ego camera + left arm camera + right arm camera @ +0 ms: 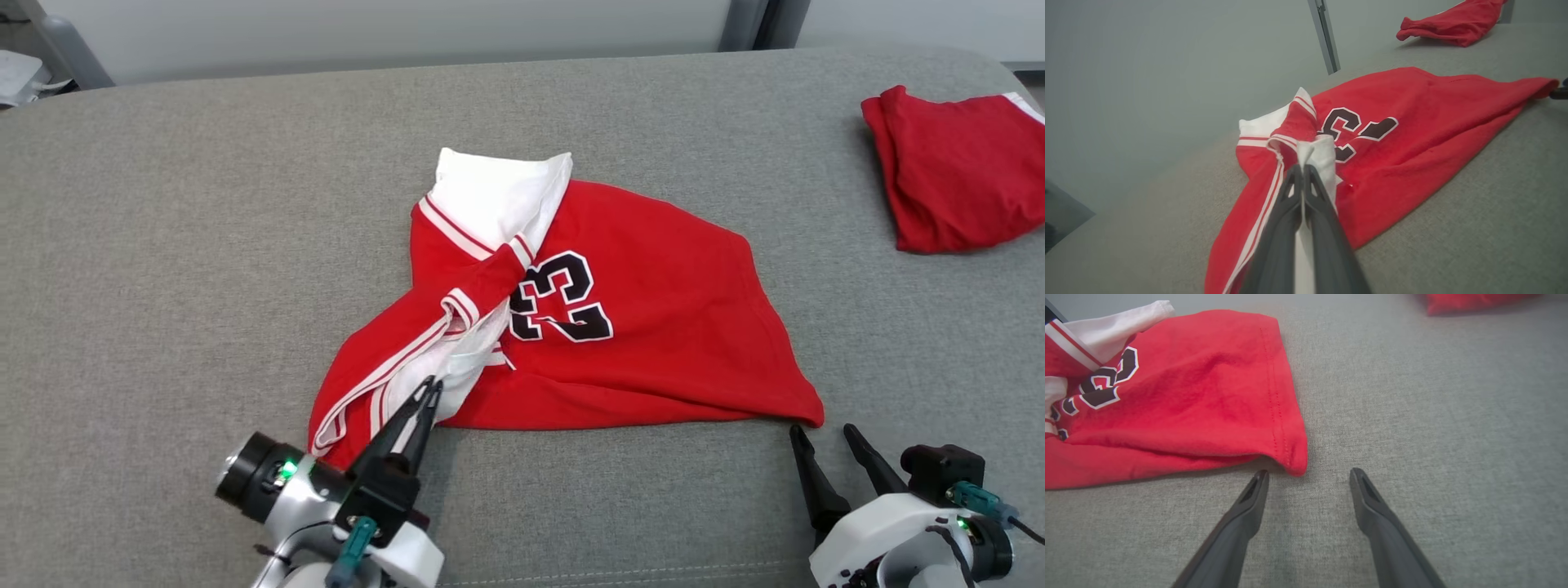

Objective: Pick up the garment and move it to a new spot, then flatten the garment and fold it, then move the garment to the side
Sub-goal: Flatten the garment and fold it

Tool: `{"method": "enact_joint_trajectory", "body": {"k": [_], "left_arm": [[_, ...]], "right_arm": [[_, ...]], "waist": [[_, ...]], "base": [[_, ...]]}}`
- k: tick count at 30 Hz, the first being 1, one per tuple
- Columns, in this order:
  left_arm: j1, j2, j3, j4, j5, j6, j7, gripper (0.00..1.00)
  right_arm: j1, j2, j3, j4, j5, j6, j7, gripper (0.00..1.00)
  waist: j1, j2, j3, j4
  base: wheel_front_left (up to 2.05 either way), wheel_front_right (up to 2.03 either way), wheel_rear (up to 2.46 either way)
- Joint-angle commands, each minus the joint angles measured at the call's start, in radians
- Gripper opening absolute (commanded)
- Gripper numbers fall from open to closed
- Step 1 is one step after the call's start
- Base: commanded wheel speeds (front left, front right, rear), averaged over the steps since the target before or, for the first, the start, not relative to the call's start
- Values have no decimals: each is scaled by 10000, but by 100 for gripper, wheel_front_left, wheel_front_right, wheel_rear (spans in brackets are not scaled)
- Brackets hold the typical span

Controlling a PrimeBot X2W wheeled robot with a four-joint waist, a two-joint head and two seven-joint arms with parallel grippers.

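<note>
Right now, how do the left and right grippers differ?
The left gripper is shut on white fabric of the jersey; the right gripper is open, holding nothing. The left gripper reaches over the jersey's near edge; the right gripper sits over the grey surface beside its red corner. Both point toward the jersey.

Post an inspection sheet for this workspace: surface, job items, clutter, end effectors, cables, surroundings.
Surface: grey woven fabric surface, flat.
Job's things: crumpled red cloth jersey numbered 23, centre, white lining showing.
Clutter: bunched second red garment, far right.
End effectors: left end effector shut on the jersey's white fabric; right end effector open, tips at the jersey's near-right corner.
Cables: dark cable at the right wrist.
Surroundings: pale wall, grey post.
</note>
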Motion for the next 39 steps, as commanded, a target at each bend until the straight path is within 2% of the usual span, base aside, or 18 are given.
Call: {"method": "enact_joint_trajectory", "body": {"k": [1, 4, 6, 7, 8, 9, 10, 16, 20, 26, 29, 33, 34, 35, 36, 37, 39], "left_arm": [[114, 360, 574, -624, -152, 219, -86, 0], [582, 727, 959, -1279, -207, 417, -87, 0], [790, 882, 1154, -1490, -230, 501, -87, 0], [859, 921, 1231, -1567, -246, 528, -87, 0], [913, 946, 1290, -1622, -256, 542, -87, 0], [948, 963, 1325, -1659, -255, 537, -87, 0], [968, 971, 1361, -1696, -247, 542, -87, 0], [976, 1051, 1657, -1950, -163, 611, -87, 0], [923, 1253, 2034, -2444, -67, 709, -87, 0], [776, 1620, 2895, -3897, -296, 635, -87, 0], [765, 1415, 3513, -4666, -1224, 275, -87, 0], [578, 1198, 4142, -5446, -2401, -600, -87, 0], [578, 1198, 4142, -5446, -2401, -600, -87, 0], [511, 1192, 4299, -5580, -2577, -789, -87, 0], [333, 1196, 4579, -5869, -2797, -1169, -87, 0], [333, 1196, 4579, -5869, -2797, -1169, -87, 0], [175, 1157, 4841, -6162, -2957, -1456, -87, 0]], "right_arm": [[107, -58, 113, -230, 61, -29, -62, 100], [97, -52, 124, -227, 101, -29, -62, 100], [58, -39, 149, -200, 92, -29, -62, 81], [33, -32, 166, -181, 84, -29, -62, 50], [4, -33, 177, -159, 67, -29, -63, 43], [-17, -41, 185, -135, 46, -29, -63, 18], [-34, -48, 186, -119, 27, -29, -63, 0], [-68, -177, -20, -450, -141, -29, -63, 0], [-6, -315, -378, -1195, 174, -29, -63, 0], [58, -1217, -657, -2509, 947, -29, -63, 0], [34, -1610, -727, -3234, 1698, -29, 83, 0], [-32, -2133, -921, -4389, 3003, -29, 441, 0], [-32, -2133, -921, -4389, 3003, -29, 441, 0], [-58, -2286, -999, -4668, 3222, -29, 479, 0], [-121, -2542, -1152, -5248, 3590, -29, 543, 0], [-121, -2542, -1152, -5248, 3590, -29, 543, 0], [-173, -2756, -1387, -5831, 3813, -29, 550, 0]], "waist": [[0, 0, 23, 131], [0, 0, 41, 343], [0, 0, 38, 430], [0, 0, 43, 462], [0, 0, 44, 487], [0, 0, 44, 513], [0, 0, 42, 533], [0, 0, -37, 489], [0, 0, -187, 369], [0, 0, -459, 259], [0, 0, -593, 245], [0, 0, -810, 260], [0, 0, -810, 260], [0, 0, -856, 264], [0, 0, -975, 259], [0, 0, -975, 259], [0, 0, -1118, 244]], "base": [[0, 0, 0], [0, 0, 0], [0, 0, 0], [0, 0, 0], [0, 0, 0], [0, 0, 0], [0, 0, 0], [0, 0, 0], [0, 0, 0], [0, 0, 0], [0, 0, 0], [0, 0, 0], [0, 0, 0], [0, 0, 0], [0, 0, 0], [0, 0, 0], [0, 0, 0]]}}
